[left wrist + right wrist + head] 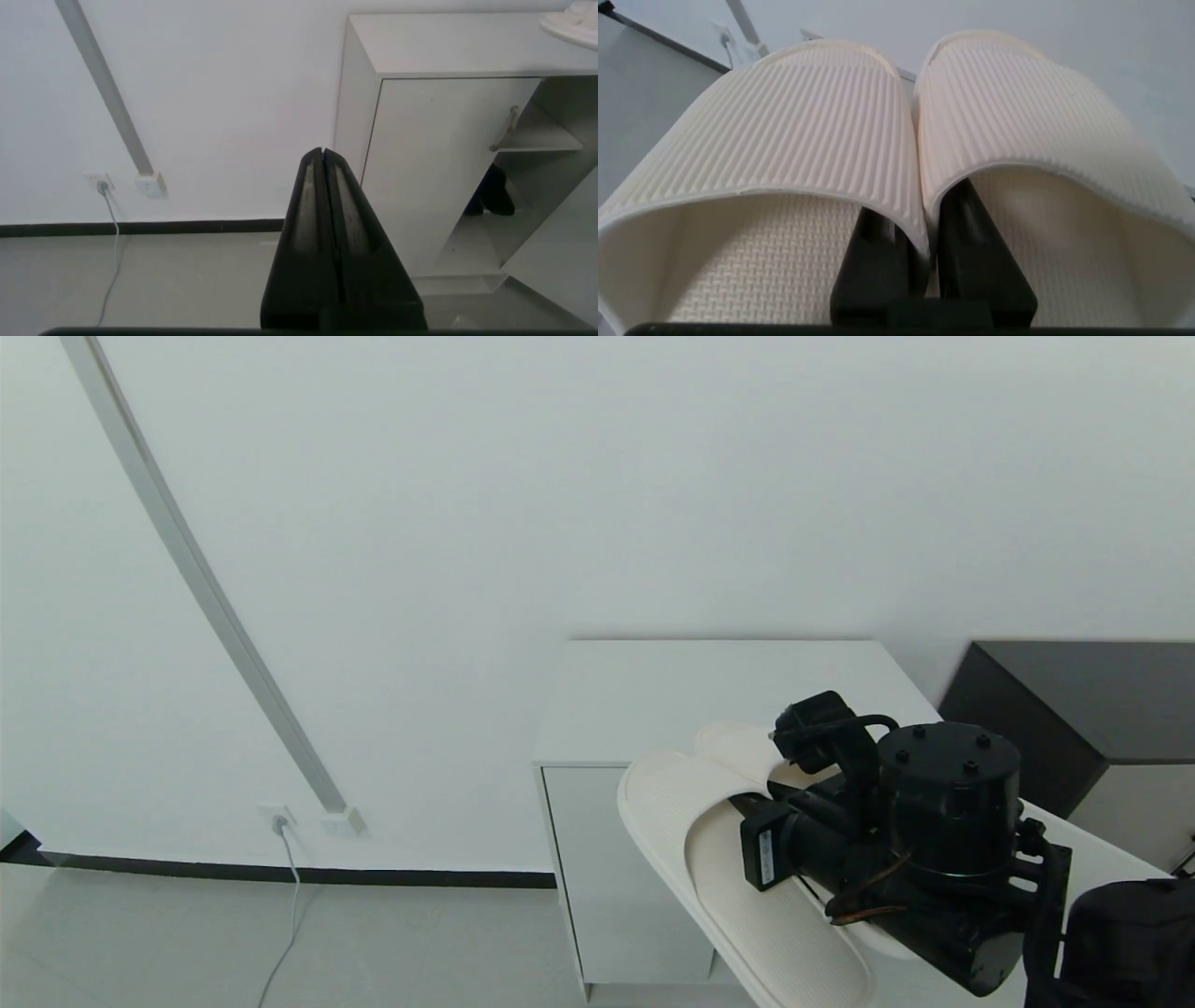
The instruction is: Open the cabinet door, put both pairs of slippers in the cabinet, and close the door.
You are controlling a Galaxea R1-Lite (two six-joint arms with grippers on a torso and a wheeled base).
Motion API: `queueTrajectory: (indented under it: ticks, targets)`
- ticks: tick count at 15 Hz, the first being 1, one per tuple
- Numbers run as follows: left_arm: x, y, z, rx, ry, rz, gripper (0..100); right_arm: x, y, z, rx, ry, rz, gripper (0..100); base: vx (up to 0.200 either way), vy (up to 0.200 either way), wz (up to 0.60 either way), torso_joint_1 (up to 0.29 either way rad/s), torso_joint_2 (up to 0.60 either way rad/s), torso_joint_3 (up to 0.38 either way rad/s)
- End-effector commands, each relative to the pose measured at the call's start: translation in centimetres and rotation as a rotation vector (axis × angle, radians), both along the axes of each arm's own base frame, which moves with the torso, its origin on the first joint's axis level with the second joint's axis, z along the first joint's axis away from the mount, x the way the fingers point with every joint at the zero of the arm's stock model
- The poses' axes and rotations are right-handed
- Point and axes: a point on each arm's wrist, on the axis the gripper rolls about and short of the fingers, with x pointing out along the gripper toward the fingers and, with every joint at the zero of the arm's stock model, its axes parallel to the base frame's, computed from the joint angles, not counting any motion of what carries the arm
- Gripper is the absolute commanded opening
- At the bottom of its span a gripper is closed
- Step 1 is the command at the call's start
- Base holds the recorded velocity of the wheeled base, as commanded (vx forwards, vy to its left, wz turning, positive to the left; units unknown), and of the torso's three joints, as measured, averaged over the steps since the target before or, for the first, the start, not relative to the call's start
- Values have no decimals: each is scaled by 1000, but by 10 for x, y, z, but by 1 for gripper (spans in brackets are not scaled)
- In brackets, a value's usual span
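Standing ahead of both claws, white cabinet [709, 700]. One half of its front is shut by a panel. From the left wrist the other half gapes open, with a shelf [537, 140] and the compartment floor exposed. Judgement: door-opening step done.

Pair of cream slippers [775, 924]: off the floor, held in front of the cabinet with the toes pointing away from the right claw, near the level of the cabinet's top. Not inside any compartment yet.

Right claw [920, 222]: one finger in each slipper, pinching the two adjoining inner walls together. Both slippers hang from that single grip, side by side and touching.

Left claw [322, 157]: fingers pressed together with nothing between them, well apart from the cabinet and pointing at the wall just left of it.

Dark shape [495, 191]: on the compartment floor below the shelf, far beyond the left claw. It could be the other pair, already stowed, but it is too small to tell.

Status, as judged:
- Door open.
- Cream pair lifted, not placed.
- Second pair unconfirmed.

Left to do:
- Carry the cream pair into the open half and release it.
- Account for the other pair.
- Swing the door closed.
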Motion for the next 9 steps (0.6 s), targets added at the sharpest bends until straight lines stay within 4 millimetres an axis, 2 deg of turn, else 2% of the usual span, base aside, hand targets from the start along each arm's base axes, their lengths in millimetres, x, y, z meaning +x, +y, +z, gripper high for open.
queueTrajectory:
  ticks: [1,8,9]
  targets:
    - [0,0,0,0,1,0,0,1,1,-3,-8,8,1,0,0,0,0,0,0,0]
    - [0,0,0,1,1,0,0,1,2,-4,-9,10,-1,0,0,0,0,0,0,0]
    - [0,0,0,1,1,0,0,1,2,-4,-9,10,-1,0,0,-200,0,7,2,2]
